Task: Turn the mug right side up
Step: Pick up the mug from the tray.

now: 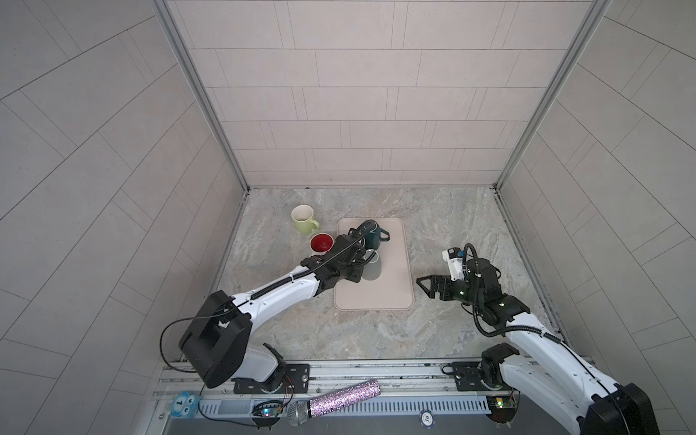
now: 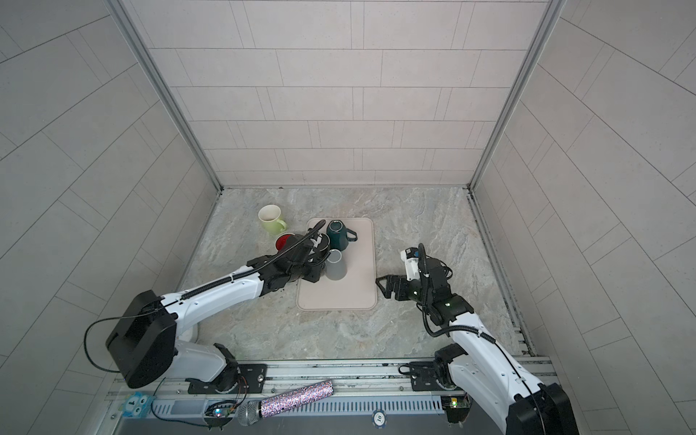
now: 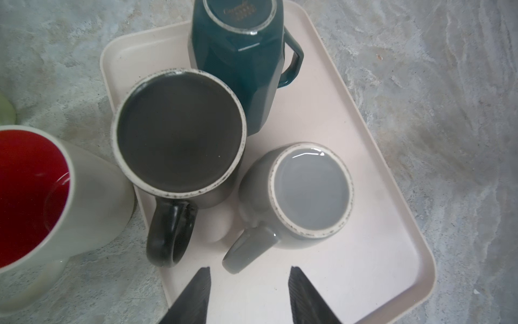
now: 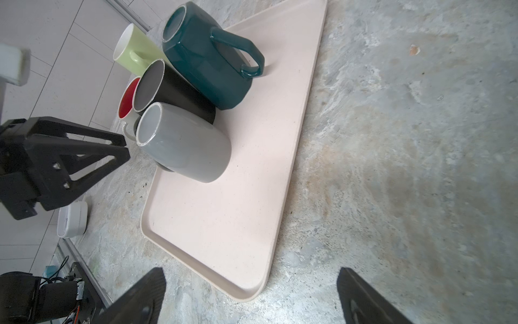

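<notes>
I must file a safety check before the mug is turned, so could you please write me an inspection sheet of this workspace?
Surface: marbled tabletop with a beige tray on it.
Job's things: teal mug, black mug and grey mug, all upside down on the tray.
Clutter: green mug and red-lined mug, upright, off the tray.
Grippers: left gripper over the tray, jaws open near the grey mug's handle; right gripper beside the tray, jaws open, empty.
Cables: left cable and right cable, black, ribbed, looping along the arms.
Surroundings: tiled walls; microphone and chip at the front rail.
</notes>
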You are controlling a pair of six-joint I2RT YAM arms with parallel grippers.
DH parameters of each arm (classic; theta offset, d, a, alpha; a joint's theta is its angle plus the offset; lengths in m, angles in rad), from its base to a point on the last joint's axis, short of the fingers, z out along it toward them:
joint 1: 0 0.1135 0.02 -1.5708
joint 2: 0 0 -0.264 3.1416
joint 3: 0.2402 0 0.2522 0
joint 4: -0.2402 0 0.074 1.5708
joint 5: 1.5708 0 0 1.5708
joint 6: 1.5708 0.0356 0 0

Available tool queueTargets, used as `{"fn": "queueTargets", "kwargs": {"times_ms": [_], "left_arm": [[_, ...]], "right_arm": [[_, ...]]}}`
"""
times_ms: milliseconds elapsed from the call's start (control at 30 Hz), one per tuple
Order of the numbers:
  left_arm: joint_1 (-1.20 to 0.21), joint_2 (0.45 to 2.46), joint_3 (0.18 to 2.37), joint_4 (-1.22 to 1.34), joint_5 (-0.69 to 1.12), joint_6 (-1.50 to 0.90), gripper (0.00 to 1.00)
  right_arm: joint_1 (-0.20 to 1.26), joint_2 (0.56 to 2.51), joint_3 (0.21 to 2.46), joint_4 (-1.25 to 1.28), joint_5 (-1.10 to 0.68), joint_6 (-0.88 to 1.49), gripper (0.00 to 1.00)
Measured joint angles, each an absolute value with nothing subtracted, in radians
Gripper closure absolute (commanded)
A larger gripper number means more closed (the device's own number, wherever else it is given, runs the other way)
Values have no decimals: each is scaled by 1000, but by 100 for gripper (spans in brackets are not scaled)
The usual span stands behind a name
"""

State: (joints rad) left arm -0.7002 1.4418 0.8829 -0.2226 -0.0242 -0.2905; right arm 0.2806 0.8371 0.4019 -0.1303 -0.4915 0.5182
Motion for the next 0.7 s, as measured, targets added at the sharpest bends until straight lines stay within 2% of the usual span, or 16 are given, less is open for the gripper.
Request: {"fn": "queueTargets", "kwargs": {"times_ms": [333, 700], "left_arm": [[-700, 1542, 926, -223, -16, -227, 50], [-701, 1598, 928, -154, 64, -216, 62]], "right_arm": [[281, 821, 389, -130, -492, 525, 3], [281, 820, 384, -131, -490, 529, 3]]}}
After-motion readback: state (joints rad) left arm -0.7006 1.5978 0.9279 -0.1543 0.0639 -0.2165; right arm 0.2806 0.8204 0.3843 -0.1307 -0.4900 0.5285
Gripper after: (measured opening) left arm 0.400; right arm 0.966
